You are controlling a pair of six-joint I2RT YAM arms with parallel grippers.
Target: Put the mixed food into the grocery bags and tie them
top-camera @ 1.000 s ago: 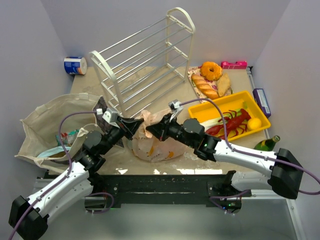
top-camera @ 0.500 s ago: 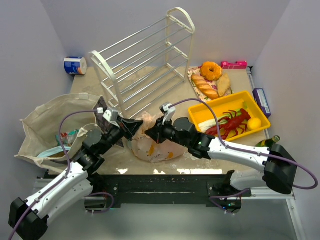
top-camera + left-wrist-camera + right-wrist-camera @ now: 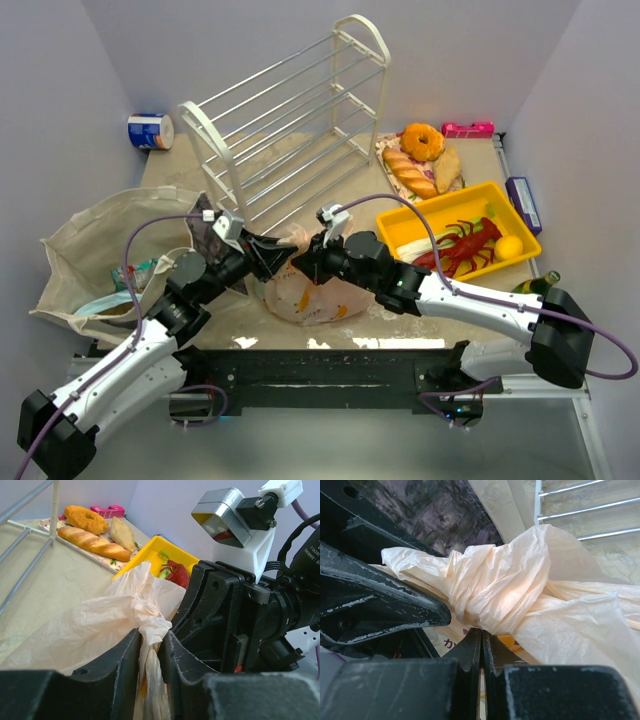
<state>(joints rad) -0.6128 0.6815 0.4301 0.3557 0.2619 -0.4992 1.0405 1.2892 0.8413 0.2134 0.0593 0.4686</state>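
The thin translucent peach-pink plastic bag (image 3: pixel 305 290) sits on the surface (image 3: pixel 420 325) between the two arms, its body printed with yellow shapes and lettering, and both arms meet over its mouth because the tying is in hand. The left hand (image 3: pixel 150 642) is opening a little around a twisted strip of the bag's film, which runs up between its two fingers. The right hand (image 3: pixel 481 639) is closed to a thin slit just under a bunched knot (image 3: pixel 492 592) of the same film and appears to pinch the other strand; pulling the two ends apart would, I judge, draw the knot tight. The large beige cloth tote (image 3: pixel 90 250) lies slumped and open at the left, well apart from both hands and not tied. Compared with a second ago, the right hand has sunk a little and still stands almost tip to tip with the left hand (image 3: pixel 280 255), which has risen a little; the bag's body has stayed where it was
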